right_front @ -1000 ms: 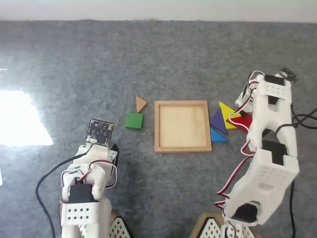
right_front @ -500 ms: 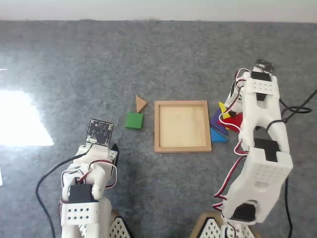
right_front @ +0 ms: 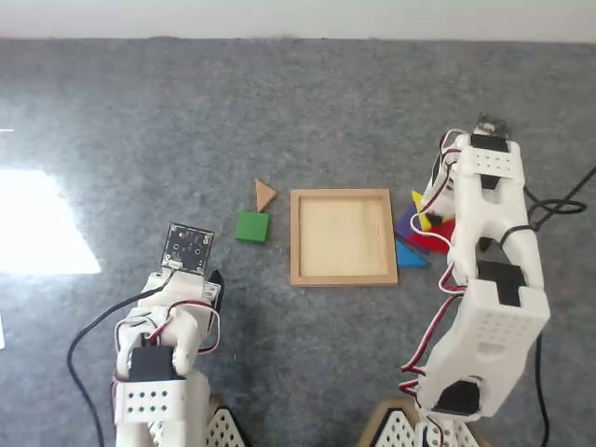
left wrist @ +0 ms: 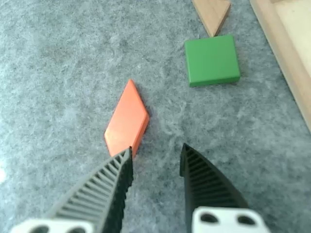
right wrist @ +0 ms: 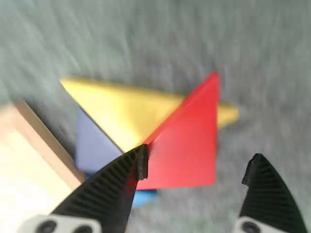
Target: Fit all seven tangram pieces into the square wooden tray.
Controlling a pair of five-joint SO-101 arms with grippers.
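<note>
Hovering with jaws spread, the right end effector hangs above the red triangle; the left end effector (also spread) is just beside the orange parallelogram. Five triangles, one green square and that one parallelogram lie on the tabletop, outside the tray.

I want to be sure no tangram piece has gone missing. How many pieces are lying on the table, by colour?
tan triangle: 1
green square: 1
orange parallelogram: 1
yellow triangle: 1
red triangle: 1
purple piece: 1
light blue piece: 1
Total: 7, none of them inside the wooden tray.
</note>
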